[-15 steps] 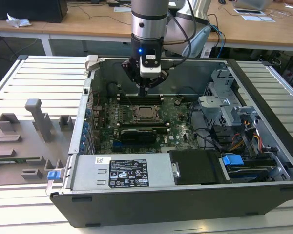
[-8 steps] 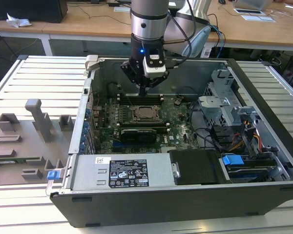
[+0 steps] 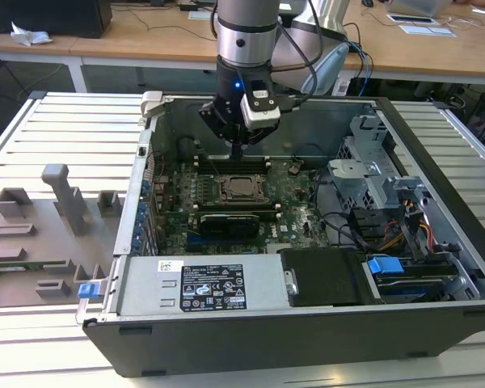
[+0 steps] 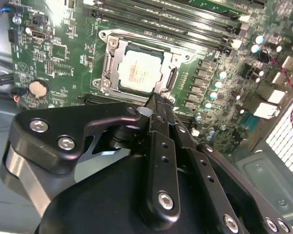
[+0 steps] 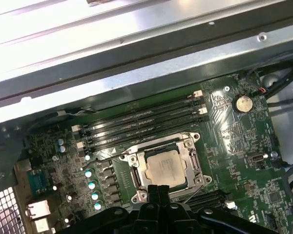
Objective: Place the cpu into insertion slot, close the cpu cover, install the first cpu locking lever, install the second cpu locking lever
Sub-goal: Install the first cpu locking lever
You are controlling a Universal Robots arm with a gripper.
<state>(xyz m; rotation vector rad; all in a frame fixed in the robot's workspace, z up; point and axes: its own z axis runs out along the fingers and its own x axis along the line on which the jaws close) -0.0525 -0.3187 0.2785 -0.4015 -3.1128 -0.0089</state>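
Fingers (image 4: pixel 155 101) are pressing together, pinching nothing, and pointing down from the upright arm (image 3: pixel 246 32) that is reaching into the open computer case (image 3: pixel 307 331) on the bench (image 3: pixel 56 121). Just past their tips, one chip (image 5: pixel 165 167) is sitting in the single socket (image 4: pixel 106 83), with one cover (image 5: pixel 189 161) lying flat around it. Beyond, four long black memory slots (image 5: pixel 141 122) are running side by side, one coin battery (image 5: pixel 242 103) sitting near their end.
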